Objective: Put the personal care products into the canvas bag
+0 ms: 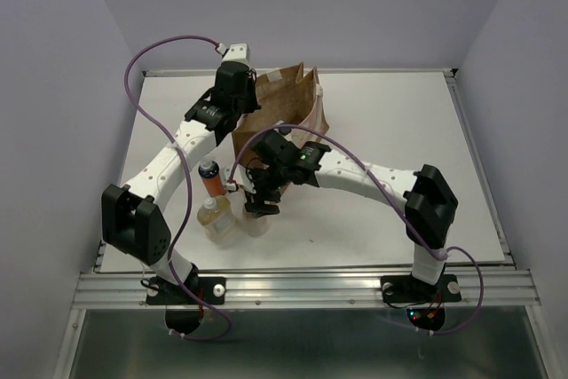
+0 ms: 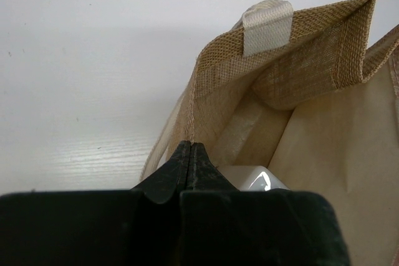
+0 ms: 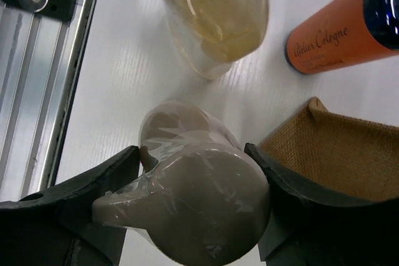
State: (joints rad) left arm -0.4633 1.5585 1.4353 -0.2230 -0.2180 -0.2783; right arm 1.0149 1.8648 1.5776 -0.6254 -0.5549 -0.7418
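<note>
The canvas bag point(image 1: 288, 104) stands upright at the back of the table, its mouth open. My left gripper point(image 1: 241, 93) is shut on the bag's rim point(image 2: 193, 101), with the woven edge running in between the closed fingertips point(image 2: 190, 149). A white object point(image 2: 255, 177) lies inside the bag. My right gripper point(image 1: 260, 204) is shut on the beige bottle point(image 3: 199, 197), which stands on the table wrapped in clear film, a finger against each side. The amber bottle point(image 3: 215, 17) and the orange bottle point(image 3: 336, 29) with its dark blue cap stand just beyond it. A bag corner point(image 3: 336, 147) lies beside the right finger.
The table's metal front rail point(image 1: 302, 286) runs just in front of the bottles point(image 1: 216, 217). Purple cables loop over both arms. White walls close in the table at the back and sides.
</note>
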